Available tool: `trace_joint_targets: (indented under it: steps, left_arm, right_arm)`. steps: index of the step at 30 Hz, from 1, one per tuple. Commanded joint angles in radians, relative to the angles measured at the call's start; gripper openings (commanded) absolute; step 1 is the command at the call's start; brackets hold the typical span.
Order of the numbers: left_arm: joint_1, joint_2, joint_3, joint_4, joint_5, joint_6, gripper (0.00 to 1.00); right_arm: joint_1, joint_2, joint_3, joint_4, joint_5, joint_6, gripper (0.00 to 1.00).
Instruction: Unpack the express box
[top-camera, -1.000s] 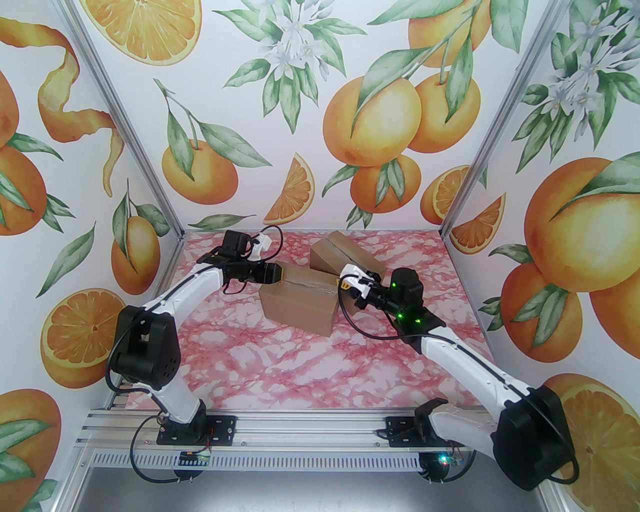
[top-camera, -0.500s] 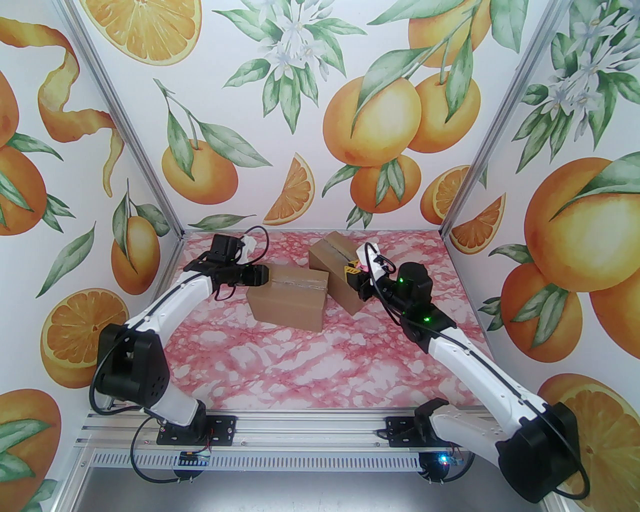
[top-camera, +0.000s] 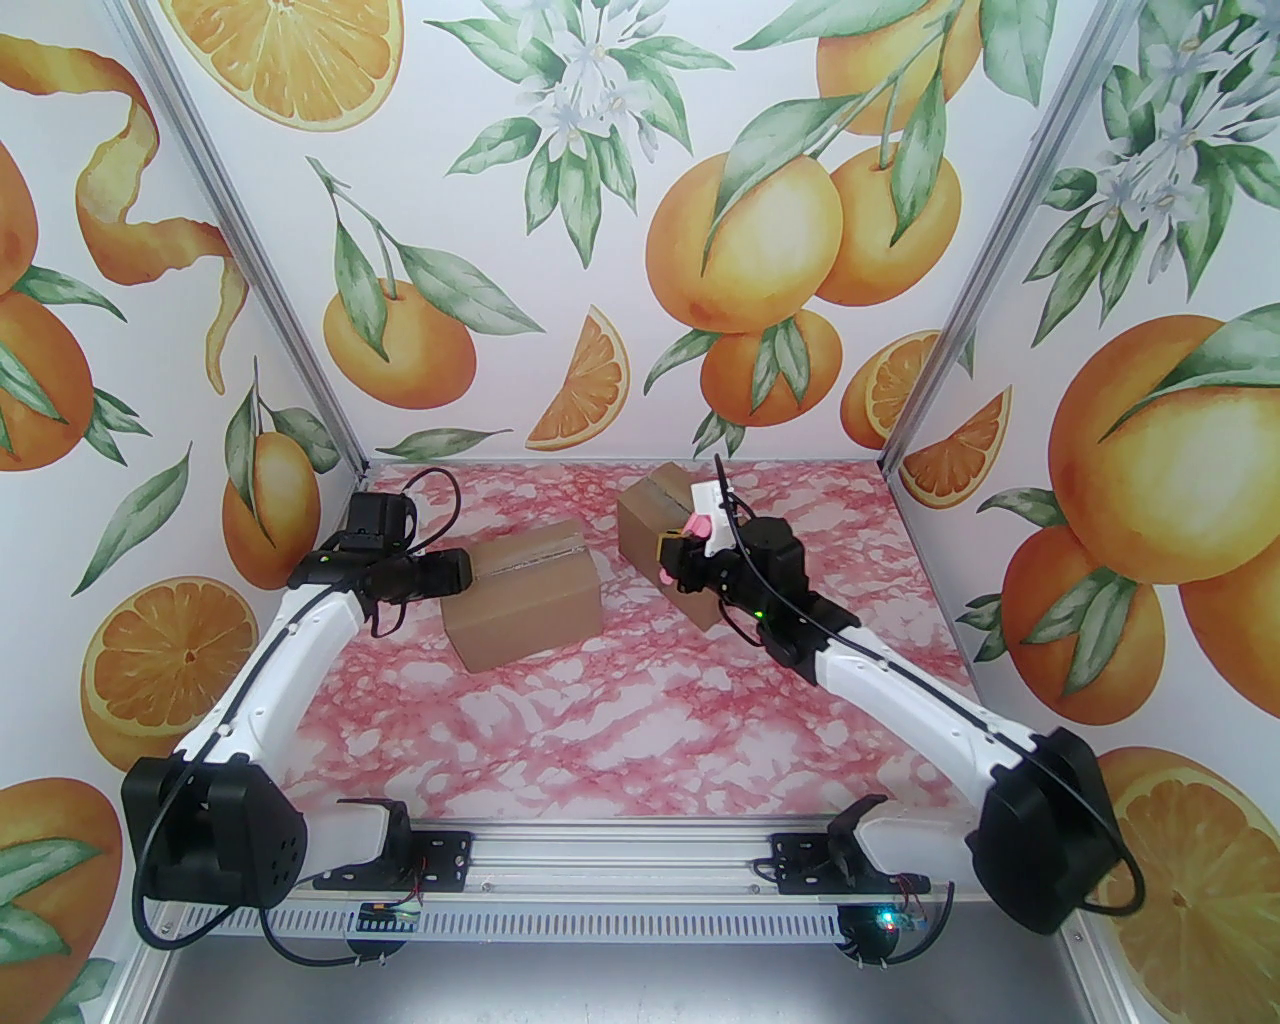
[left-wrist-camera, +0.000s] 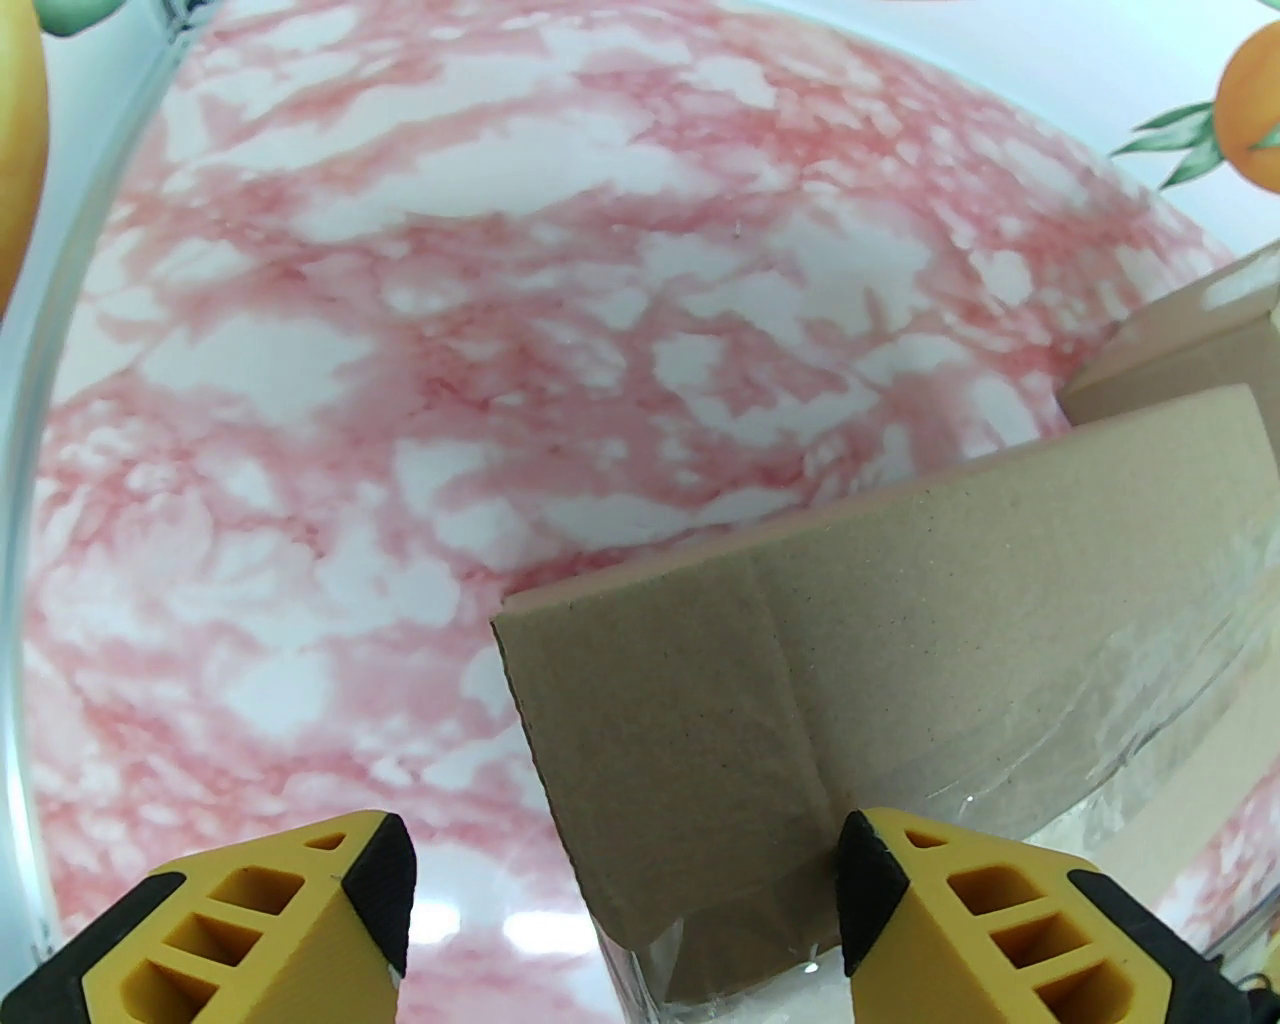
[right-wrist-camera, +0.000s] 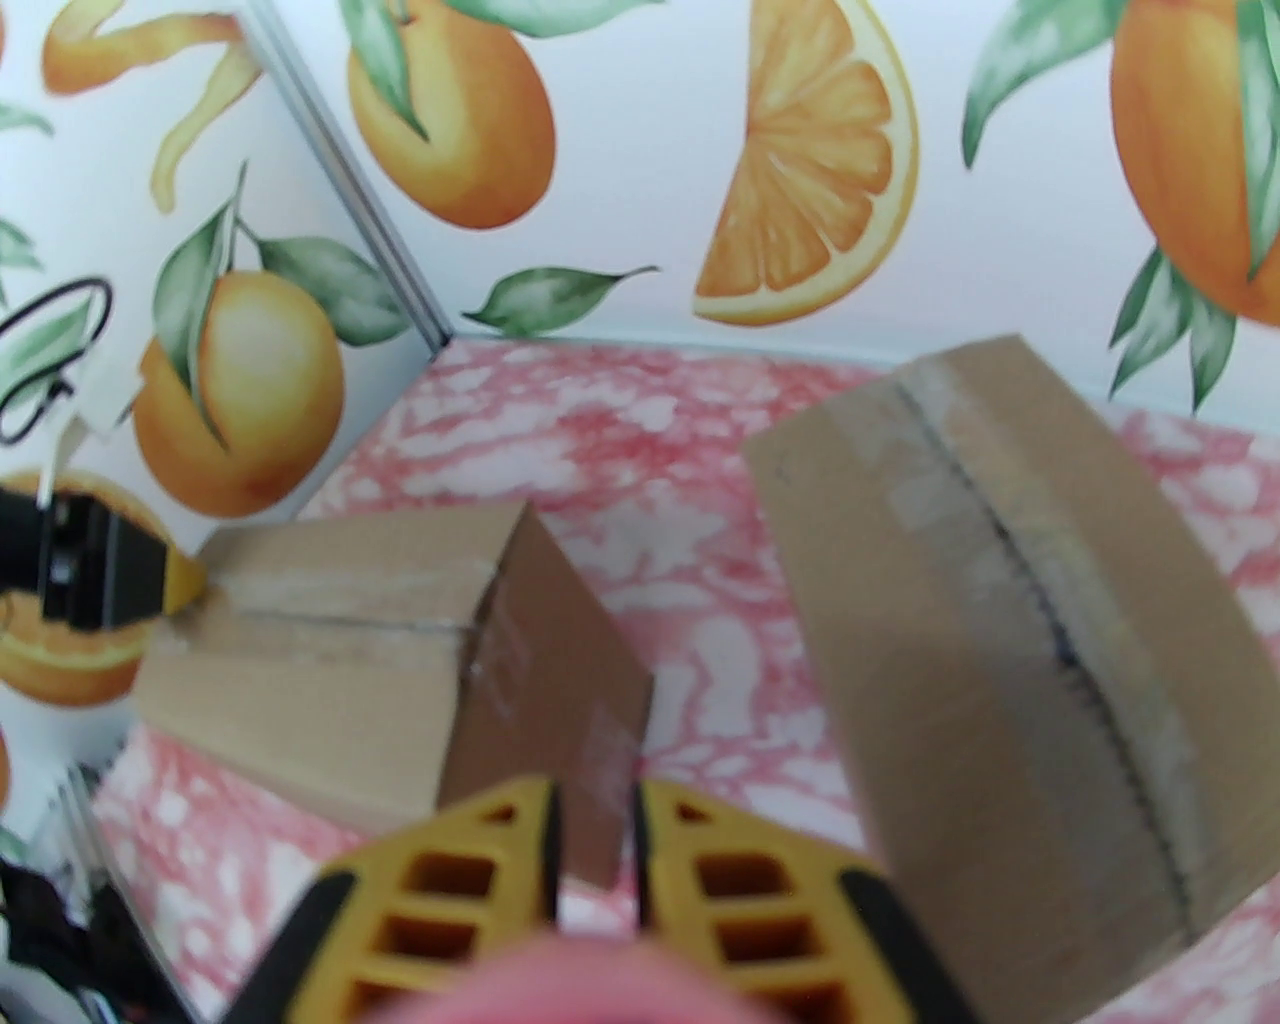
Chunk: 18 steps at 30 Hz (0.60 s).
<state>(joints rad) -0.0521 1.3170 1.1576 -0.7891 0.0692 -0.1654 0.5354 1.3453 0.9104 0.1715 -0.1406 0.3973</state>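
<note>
Two taped brown cardboard boxes lie on the pink marbled table (top-camera: 600, 740). The near box (top-camera: 525, 600) sits left of centre, turned at an angle, its top seam slit. My left gripper (top-camera: 470, 572) is at its left end. In the left wrist view this gripper (left-wrist-camera: 625, 900) is open, its fingers standing on either side of a corner of the near box (left-wrist-camera: 900, 620). The far box (top-camera: 645, 510) has a dark slit along its tape (right-wrist-camera: 1040, 600). My right gripper (top-camera: 668, 550) hovers at its near side, shut on a blurred pink tool (right-wrist-camera: 600, 980).
Orange-patterned walls close in the table on the left, back and right, with metal corner posts (top-camera: 905, 400). Bare marbled surface stretches from the boxes to the arm bases at the near rail (top-camera: 600, 860).
The left arm drew back to the left, dragging and turning the near box, and its jaws widened. The right gripper left that box's right end and rose beside the far box.
</note>
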Motion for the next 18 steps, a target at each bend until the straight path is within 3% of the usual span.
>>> trace_joint_targets:
  steps: [1,4,7,12,18]
  left_arm:
    - [0.001,-0.014,0.102,-0.046,0.007,0.097,0.78]
    - [-0.016,0.006,0.163,-0.058,0.054,0.166,0.80]
    - [-0.071,0.038,0.212,-0.052,0.096,0.269,0.93]
    - [-0.228,0.117,0.299,-0.047,0.042,0.439,0.93]
    - [-0.293,0.208,0.391,-0.049,0.035,0.535,0.91]
  right_arm:
    - [0.014,0.035,0.039,0.111,0.085,0.154,0.00]
    - [0.036,0.082,0.069,0.125,0.106,0.165,0.00]
    - [0.048,0.137,0.102,0.136,0.123,0.212,0.00]
    - [0.084,0.200,0.143,0.148,0.207,0.215,0.00]
    - [0.191,0.248,0.217,0.037,0.385,0.064,0.00]
